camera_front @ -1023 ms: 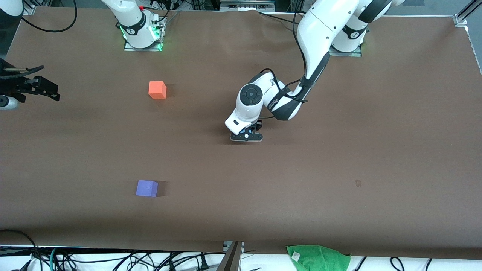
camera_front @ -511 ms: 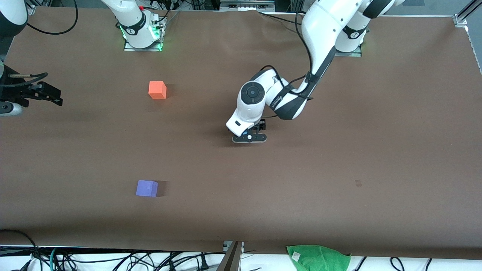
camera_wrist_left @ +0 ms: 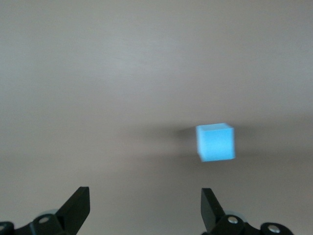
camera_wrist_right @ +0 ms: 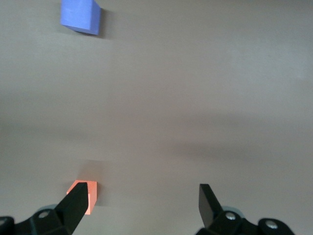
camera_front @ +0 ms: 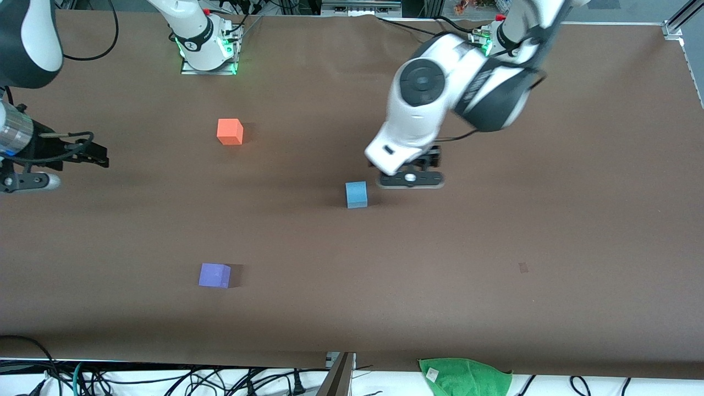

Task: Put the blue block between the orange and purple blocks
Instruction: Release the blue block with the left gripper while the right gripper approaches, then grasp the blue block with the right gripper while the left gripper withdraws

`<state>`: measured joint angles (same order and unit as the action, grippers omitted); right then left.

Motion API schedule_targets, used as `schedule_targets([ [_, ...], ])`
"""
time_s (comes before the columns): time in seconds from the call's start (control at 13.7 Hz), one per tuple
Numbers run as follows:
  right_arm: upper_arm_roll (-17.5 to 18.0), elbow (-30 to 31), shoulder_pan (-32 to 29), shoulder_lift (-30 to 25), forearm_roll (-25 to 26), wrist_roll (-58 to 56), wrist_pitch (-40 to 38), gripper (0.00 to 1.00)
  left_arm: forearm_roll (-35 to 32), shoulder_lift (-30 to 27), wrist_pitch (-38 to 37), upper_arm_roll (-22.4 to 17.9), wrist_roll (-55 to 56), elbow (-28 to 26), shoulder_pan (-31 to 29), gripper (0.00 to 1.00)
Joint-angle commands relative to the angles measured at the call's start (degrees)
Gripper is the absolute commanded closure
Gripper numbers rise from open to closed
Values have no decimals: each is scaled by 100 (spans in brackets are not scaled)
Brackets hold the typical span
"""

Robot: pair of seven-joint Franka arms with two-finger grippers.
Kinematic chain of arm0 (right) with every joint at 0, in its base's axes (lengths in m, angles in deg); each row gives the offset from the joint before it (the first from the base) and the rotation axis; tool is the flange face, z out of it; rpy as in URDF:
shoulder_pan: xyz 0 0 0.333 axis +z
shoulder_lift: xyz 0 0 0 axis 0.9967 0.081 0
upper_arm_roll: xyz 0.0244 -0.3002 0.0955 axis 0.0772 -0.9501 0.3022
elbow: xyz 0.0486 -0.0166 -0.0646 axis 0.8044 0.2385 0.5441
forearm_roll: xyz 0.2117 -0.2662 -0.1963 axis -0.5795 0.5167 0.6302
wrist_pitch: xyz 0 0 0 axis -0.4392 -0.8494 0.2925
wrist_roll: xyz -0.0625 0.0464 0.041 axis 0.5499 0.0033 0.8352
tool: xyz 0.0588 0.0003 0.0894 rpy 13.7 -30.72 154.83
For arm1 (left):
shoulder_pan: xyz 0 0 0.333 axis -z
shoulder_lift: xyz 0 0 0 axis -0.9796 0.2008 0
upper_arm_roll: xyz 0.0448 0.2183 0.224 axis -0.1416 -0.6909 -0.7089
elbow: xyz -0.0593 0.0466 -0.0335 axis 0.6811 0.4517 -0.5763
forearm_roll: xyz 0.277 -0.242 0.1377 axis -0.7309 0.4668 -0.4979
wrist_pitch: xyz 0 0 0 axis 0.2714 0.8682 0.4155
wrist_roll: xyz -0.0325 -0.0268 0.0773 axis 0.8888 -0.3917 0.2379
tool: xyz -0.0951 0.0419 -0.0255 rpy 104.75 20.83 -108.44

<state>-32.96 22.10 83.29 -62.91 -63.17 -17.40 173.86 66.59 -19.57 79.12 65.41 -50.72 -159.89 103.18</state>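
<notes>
The blue block [camera_front: 356, 194] [camera_wrist_left: 215, 142] rests on the brown table, off toward the left arm's end from the other two cubes. The orange block [camera_front: 230, 131] [camera_wrist_right: 92, 197] lies farther from the front camera, and the purple block [camera_front: 214, 275] [camera_wrist_right: 79, 15] nearer. My left gripper [camera_front: 411, 177] [camera_wrist_left: 145, 205] hangs open and empty over the table beside the blue block, clear of it. Over the right arm's end of the table, my right gripper [camera_front: 97, 156] [camera_wrist_right: 144, 203] is open and empty, and one fingertip overlaps the orange block in the right wrist view.
A green cloth [camera_front: 465, 377] lies past the table's edge nearest the front camera, among cables. A small dark mark [camera_front: 523, 267] shows on the table toward the left arm's end. Both arm bases stand along the edge farthest from that camera.
The left gripper opened and left the blue block on the table, then rose and drew back toward its base. The right gripper edged a little toward the table's middle.
</notes>
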Motion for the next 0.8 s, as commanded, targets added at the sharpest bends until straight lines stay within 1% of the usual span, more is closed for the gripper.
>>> schedule_targets([
  [0.0,35,-146,450,174,-38,224,230,0,105,56,-967,28,-1079,752,-698,0],
  [0.07,35,-146,652,245,-47,582,345,0,139,56,-1056,37,-1552,823,-971,0],
  [0.15,35,-146,855,385,-125,977,433,0,166,-92,-1031,2,-2044,798,-1147,0],
  [0.22,35,-146,1022,490,-370,1251,556,0,166,-259,-996,-85,-2284,719,-1288,0],
  [0.29,35,-146,1163,631,-598,1480,731,0,183,-443,-995,-347,-2347,623,-1316,0],
  [0.37,35,-146,1330,728,-714,1769,933,0,236,-758,-978,-663,-2409,361,-1334,0],
  [0.44,35,-146,1549,825,-715,2120,1161,0,349,-1144,-847,-857,-2662,10,-1447,0],
  [0.51,35,-155,1795,965,-671,2445,1425,0,403,-1574,-733,-877,-3143,-437,-1726,0],
  [0.58,35,-155,2032,1114,-645,2631,1714,0,377,-1962,-671,-886,-3583,-885,-1877,0],
  [0.73,17,-155,2515,1448,-636,3052,2329,0,377,-2551,-443,-1000,-4095,-1537,-2237,0],
])
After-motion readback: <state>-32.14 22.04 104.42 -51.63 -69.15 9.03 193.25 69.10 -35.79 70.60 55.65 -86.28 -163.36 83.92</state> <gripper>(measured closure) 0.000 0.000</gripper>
